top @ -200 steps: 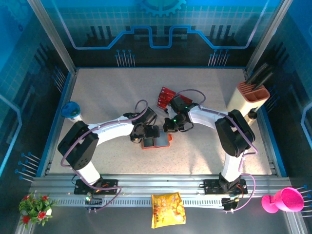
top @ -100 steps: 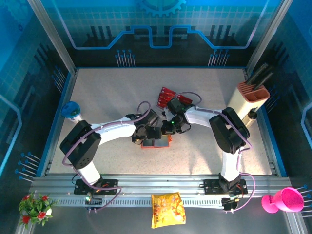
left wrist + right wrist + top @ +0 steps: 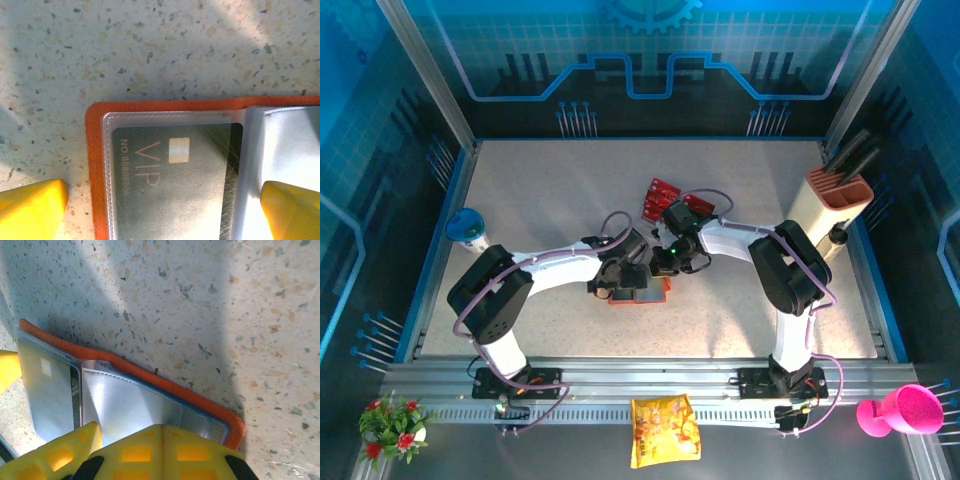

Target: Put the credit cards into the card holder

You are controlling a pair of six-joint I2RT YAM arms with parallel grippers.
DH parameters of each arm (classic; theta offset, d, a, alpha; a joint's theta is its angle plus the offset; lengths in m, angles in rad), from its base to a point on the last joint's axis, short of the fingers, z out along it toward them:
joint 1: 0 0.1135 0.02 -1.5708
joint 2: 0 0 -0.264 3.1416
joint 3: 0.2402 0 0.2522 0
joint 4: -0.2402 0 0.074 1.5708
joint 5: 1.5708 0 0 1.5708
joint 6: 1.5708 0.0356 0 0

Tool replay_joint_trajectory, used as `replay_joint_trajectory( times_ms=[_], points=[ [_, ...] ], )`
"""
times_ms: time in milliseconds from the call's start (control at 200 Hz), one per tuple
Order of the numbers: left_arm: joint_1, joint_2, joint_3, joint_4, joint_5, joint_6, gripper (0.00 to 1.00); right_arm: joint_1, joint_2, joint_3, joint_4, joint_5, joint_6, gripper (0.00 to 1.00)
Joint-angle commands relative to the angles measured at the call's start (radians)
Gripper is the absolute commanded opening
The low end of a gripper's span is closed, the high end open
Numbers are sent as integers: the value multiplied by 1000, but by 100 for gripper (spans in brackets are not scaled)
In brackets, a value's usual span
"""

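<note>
The orange card holder lies open on the speckled table, mid-way between both arms. Its left clear pocket holds a dark card marked VIP. My left gripper hovers low over that half, open; one yellow fingertip is on the table outside the orange rim, the other on the centre sleeve. My right gripper is shut, its tips pinching the plastic of the right clear pocket. Several red credit cards lie loose behind the wallet.
A cream-and-peach stand is at the right edge and a blue-topped cup at the left. Off the table in front are a yellow snack bag, a pink cup and flowers.
The right gripper has come down slightly at the wallet, and the left gripper has shifted slightly right over it. Neither gripper's state has changed.
</note>
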Motion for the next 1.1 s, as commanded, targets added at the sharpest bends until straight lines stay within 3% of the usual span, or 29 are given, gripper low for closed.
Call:
replay_joint_trajectory(
  times_ms=[0,90,220,335,1096],
  points=[
    [-5,8,-39,-20,-21,-1,99,-3,-23,-11,-9,-7,18,3],
    [-6,7,-55,-4,-15,2,98,-6,-59,-18,-5,4,34,7],
    [-7,2,-72,19,-5,7,98,-6,-89,-32,0,14,62,21],
    [-7,0,-83,32,2,11,98,-4,-89,-45,19,12,89,25],
    [-6,-16,-117,72,21,31,99,34,17,-16,63,-39,140,28]
  ],
)
